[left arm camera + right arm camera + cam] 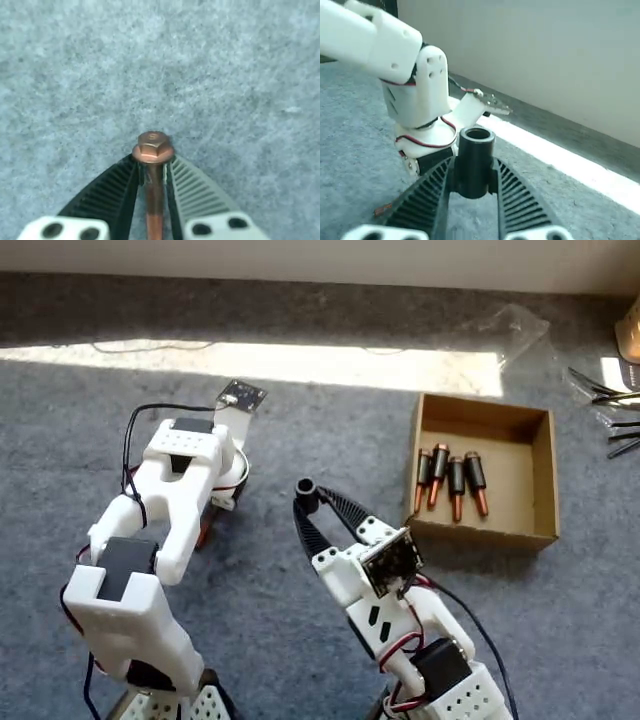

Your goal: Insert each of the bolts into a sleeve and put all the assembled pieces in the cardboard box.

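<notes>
1. My left pincer (154,167) is closed almost fully on a copper bolt (153,148). Both ribbed fingers press the shank just under the hexagonal head.
2. The bolt's head juts out just past my left fingertips, and the shank runs back between the fingers toward the wrist. Below it is the grey carpet (225,75); I cannot tell whether the bolt touches it.
3. My right pincer (474,172) is open only as wide as a black sleeve (475,161), which it clamps from both sides. The sleeve stands upright between the fingertips, its open bore rising above them.
4. From above, my right pincer (314,502) and its sleeve (306,487) sit off the carpet near the cardboard box (545,475), outside its wall and not touching it.
5. My left arm (180,490) stands farther from the cardboard box than the right pincer does, so the sleeve lies between the box and the bolt.
6. Inside the box four assembled pieces (450,480) lie side by side, each a copper bolt in a black sleeve.
</notes>
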Robot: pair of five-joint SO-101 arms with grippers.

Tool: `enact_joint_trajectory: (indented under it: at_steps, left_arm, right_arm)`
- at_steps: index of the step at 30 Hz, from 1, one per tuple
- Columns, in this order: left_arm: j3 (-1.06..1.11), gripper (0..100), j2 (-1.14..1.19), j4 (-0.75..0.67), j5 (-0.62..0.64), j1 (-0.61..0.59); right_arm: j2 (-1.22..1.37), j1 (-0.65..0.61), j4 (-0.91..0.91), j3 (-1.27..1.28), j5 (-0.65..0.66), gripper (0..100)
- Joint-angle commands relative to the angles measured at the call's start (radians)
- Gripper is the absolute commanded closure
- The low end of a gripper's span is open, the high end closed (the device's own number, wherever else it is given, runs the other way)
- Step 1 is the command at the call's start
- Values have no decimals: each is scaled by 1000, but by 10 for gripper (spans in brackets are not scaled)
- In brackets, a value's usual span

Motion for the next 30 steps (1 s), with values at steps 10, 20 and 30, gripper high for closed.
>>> enact_joint_trajectory:
  at_steps: [10, 20, 30]
  left_arm:
    - [-28, 994, 10, -31, -9, 12]
    - [-65, 994, -113, -25, -11, 10]
    - [-64, 994, -401, -25, -11, 18]
  right_arm:
    - [-5, 91, -96, 110, 3, 993]
    - [-8, 91, -15, 110, 3, 993]
    - [-8, 91, -10, 110, 3, 993]
